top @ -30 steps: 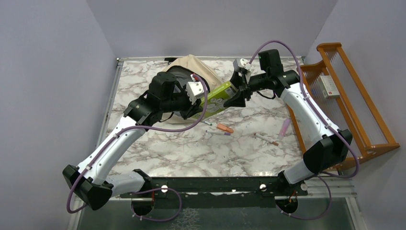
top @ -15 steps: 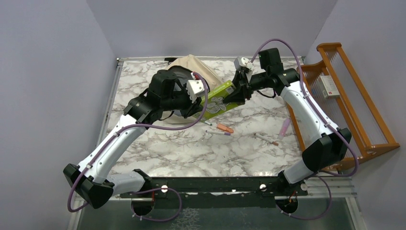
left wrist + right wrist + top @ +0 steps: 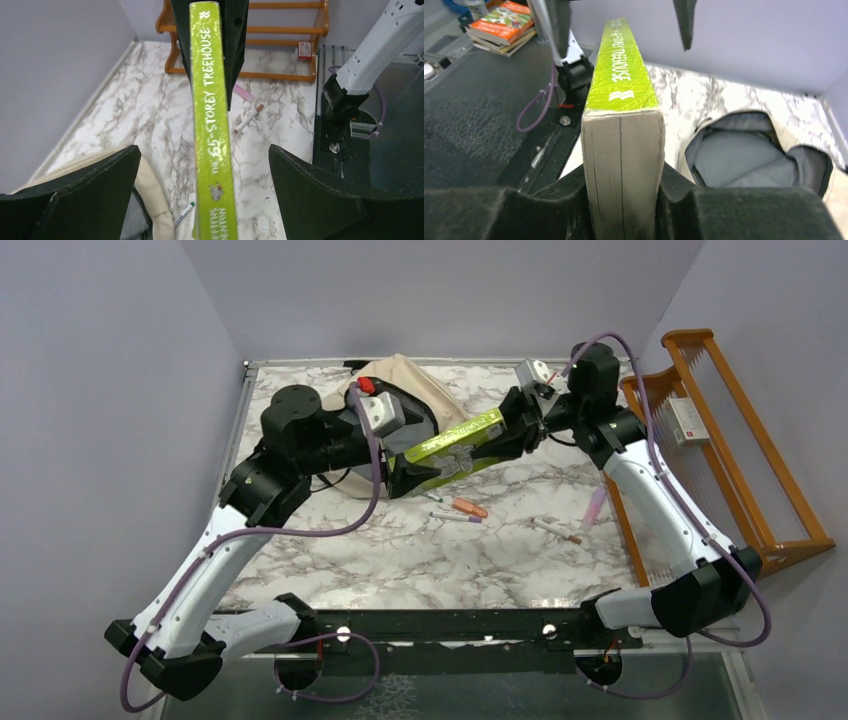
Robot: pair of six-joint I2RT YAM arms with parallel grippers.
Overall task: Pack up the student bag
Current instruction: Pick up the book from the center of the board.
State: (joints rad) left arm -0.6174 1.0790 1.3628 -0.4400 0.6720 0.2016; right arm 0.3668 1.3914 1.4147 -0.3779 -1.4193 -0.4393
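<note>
Book held over the counter (image 3: 400, 550). My right pincer (image 3: 518, 428) is clamped on one short end of the green book (image 3: 455, 445), spine uppermost. My left pincer (image 3: 400, 476) stands wide at the book's other end, with a finger on each side of the spine and a clear gap to both, so it holds nothing. The student bag (image 3: 420, 380) lies just behind and beneath the left pincer and ahead of the right one, with its mouth open and the grey lining showing. I judge the bag light, soft and limp, so its mouth is likely to sag shut under a push. The firmest hold looks to be the rim at the black zipper trim, lifted to keep the opening wide. The book is stiff and looks glossy, so it may slide between the pads.
</note>
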